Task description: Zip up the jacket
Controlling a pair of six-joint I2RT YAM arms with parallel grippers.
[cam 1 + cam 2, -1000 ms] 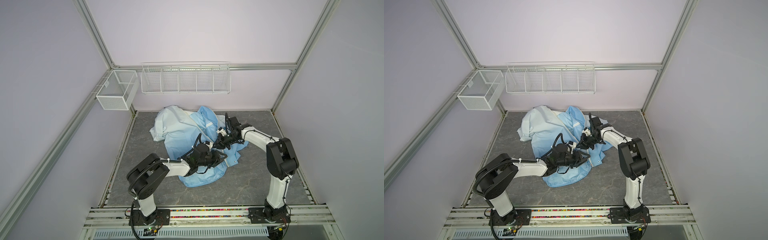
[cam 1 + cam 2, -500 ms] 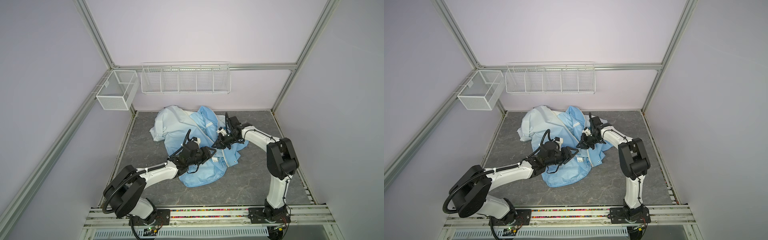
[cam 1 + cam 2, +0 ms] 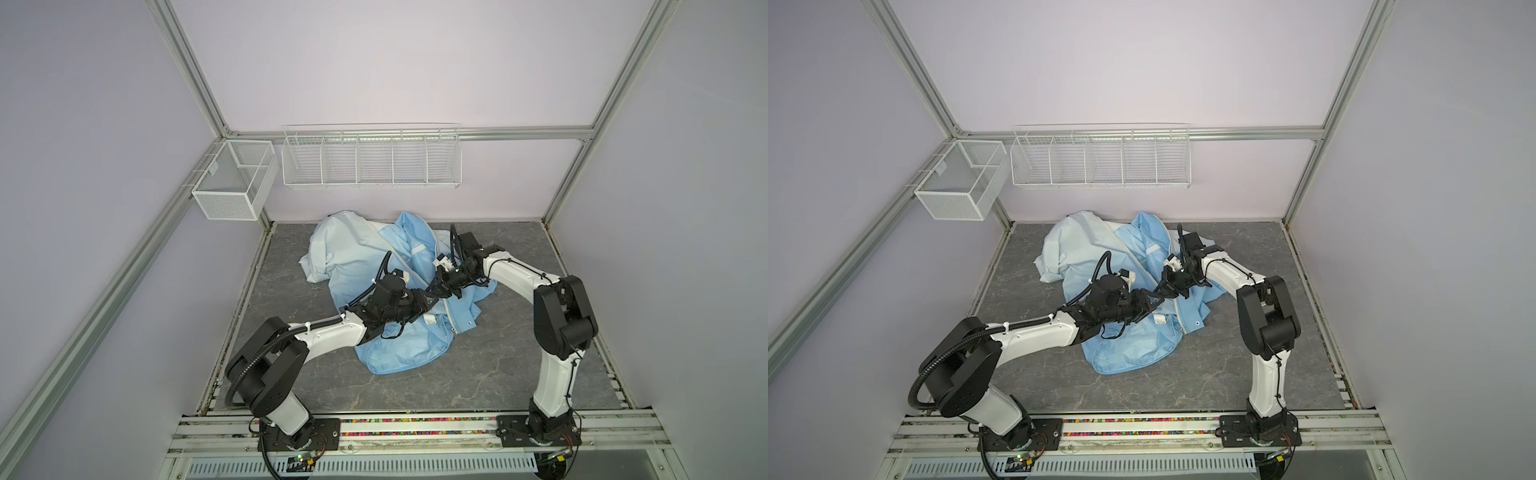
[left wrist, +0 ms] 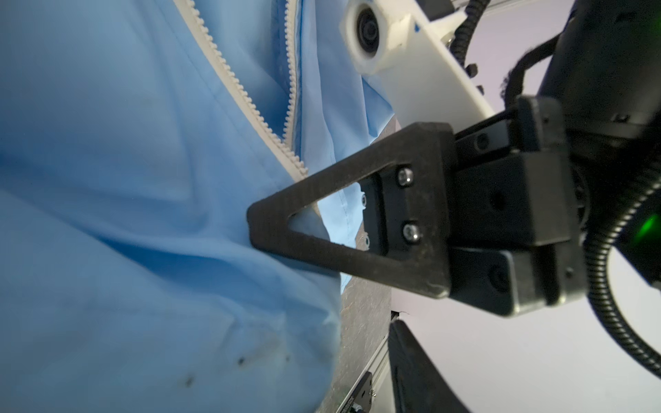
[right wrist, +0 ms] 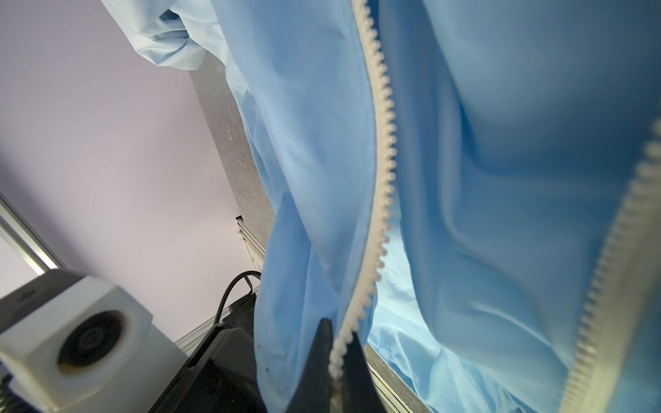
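Note:
The light-blue jacket [image 3: 353, 257] [image 3: 1084, 249] lies crumpled on the grey table, its white zipper [image 5: 384, 143] [image 4: 236, 71] running open along the front edge. My right gripper [image 5: 338, 343] [image 3: 437, 289] is shut on the zipper tape, holding that edge up a little. My left gripper [image 3: 426, 300] [image 3: 1148, 305] sits just in front of it, tip to tip over the cloth. In the left wrist view one of its fingers [image 4: 422, 375] reaches over the cloth near the zipper; the other finger shows at the bottom edge.
A mesh basket [image 3: 232, 183] hangs on the left wall. A wire rack [image 3: 370, 158] hangs on the back wall. The arms' mounting rail [image 3: 415, 428] runs along the front. Bare table [image 3: 519, 374] shows in front of and to the right of the jacket.
My left arm drew back to the left, then came forward again to the right gripper's tip. The right gripper has stayed shut on the zipper tape in the same place.

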